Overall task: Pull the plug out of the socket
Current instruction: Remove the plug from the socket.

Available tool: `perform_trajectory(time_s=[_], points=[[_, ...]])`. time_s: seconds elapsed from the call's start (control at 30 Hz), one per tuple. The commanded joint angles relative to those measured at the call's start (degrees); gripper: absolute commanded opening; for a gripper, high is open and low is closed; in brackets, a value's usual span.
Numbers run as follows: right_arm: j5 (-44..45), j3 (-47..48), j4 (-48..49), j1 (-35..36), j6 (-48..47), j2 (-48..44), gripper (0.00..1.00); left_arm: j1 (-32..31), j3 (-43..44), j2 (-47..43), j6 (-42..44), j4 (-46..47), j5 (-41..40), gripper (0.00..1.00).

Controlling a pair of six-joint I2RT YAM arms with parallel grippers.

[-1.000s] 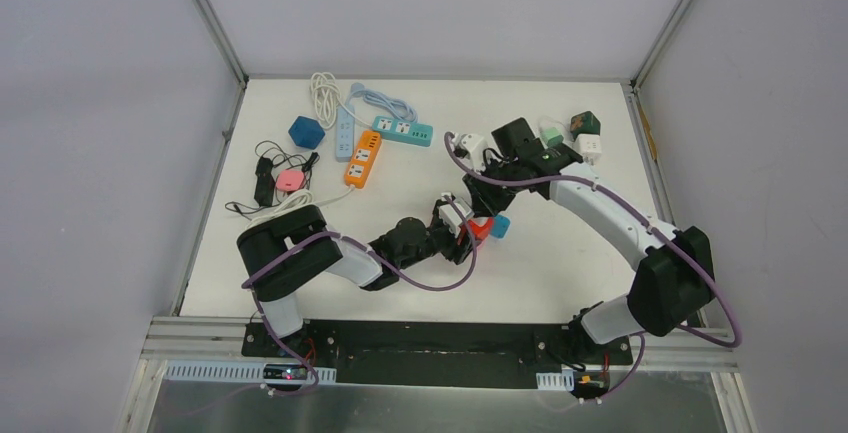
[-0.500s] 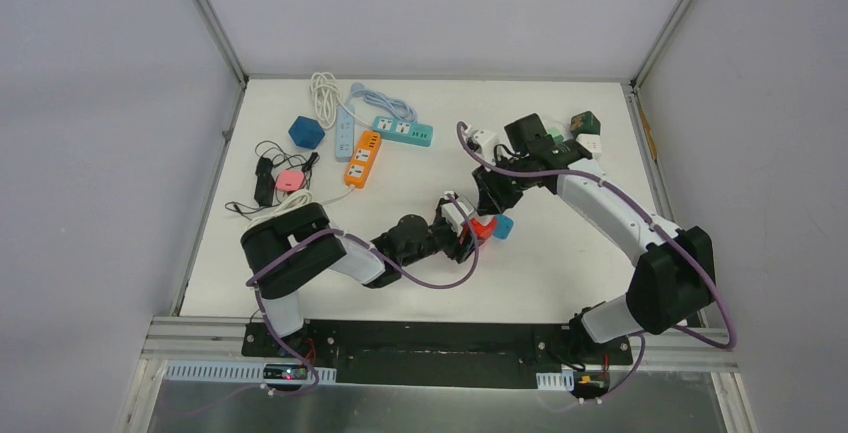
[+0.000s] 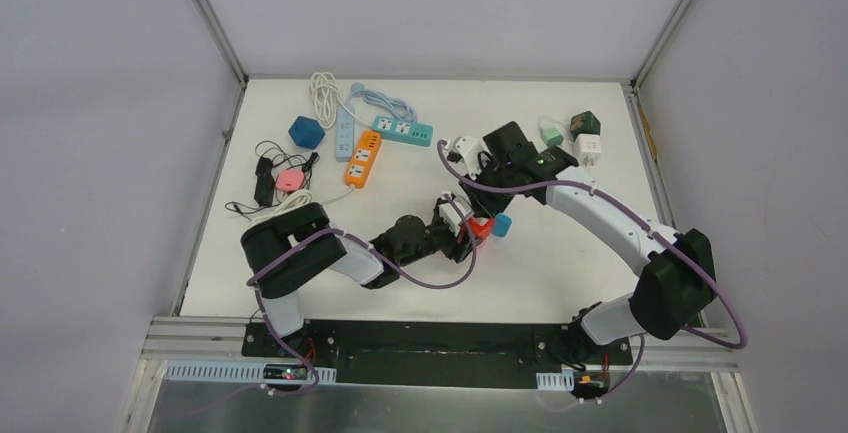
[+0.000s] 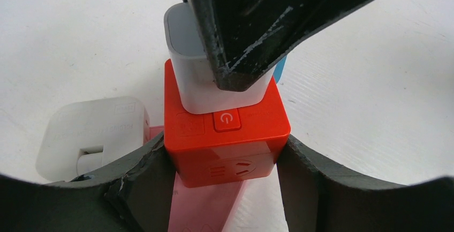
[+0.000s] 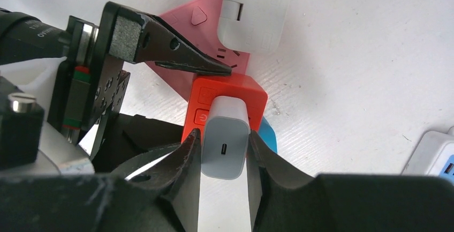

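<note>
**Red socket [image 5: 235, 90] braced, white plug [image 4: 190, 66] pinched**

My left gripper [image 4: 224, 167] clamps the socket's sides, pinning it to the table [image 3: 560, 253] so it cannot lift. My right gripper [image 5: 224, 154], reaching in from one o'clock, is clenched on the plug, seated in the socket's top face, for a pull.

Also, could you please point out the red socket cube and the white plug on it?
red socket cube [image 4: 231, 166]: left wrist view, front face.
white plug [image 5: 225, 135]: right wrist view, port end.
</note>
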Motion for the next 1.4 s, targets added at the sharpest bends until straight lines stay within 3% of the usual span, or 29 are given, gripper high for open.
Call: perform_trajectory(time_s=[0.0,0.13,0.27,0.4,0.6,0.73,0.97,1.1,1.23,1.37], points=[[-12.0,-0.4,-3.2,0.8,-2.3,-0.6,0.00,1.3,-0.5,2.4,-2.4,-4.9,1.6,0.00],[-15.7,-1.3,-4.6,-6.6,-3.8,-2.2,0.00,1.8,-0.2,3.2,-2.5,-4.4,2.9,0.00],[-17.6,-0.9,-5.1,-8.9,-3.7,-1.8,0.00,2.2,-0.2,3.6,-2.8,-3.6,3.7,0.00],[-22.4,-0.7,-5.0,-8.1,-2.8,-2.5,0.00,2.2,-0.7,3.2,-3.0,-3.4,3.8,0.00],[-21.5,0.5,-4.3,0.2,-2.8,-1.7,0.00,2.3,-0.2,3.3,-3.1,-4.4,3.8,0.00],[-18.1,0.6,-5.0,-1.4,-3.3,-1.7,0.00,2.3,-0.5,3.2,-3.0,-4.7,3.3,0.00],[-21.0,-0.6,-5.6,-10.1,-3.0,-4.1,0.00,2.6,0.0,3.8,-2.7,-4.7,4.7,0.00],[-23.1,-0.2,-5.4,-8.2,-2.7,-2.7,0.00,2.9,0.1,3.9,-2.6,-4.5,5.3,0.00],[-21.3,0.6,-5.1,-2.6,-2.4,-1.8,0.00,2.9,0.2,3.9,-2.8,-4.4,5.8,0.00],[-18.5,0.5,-5.3,-1.9,-2.9,-2.3,0.00,2.9,0.2,3.6,-2.7,-5.3,5.4,0.00]])
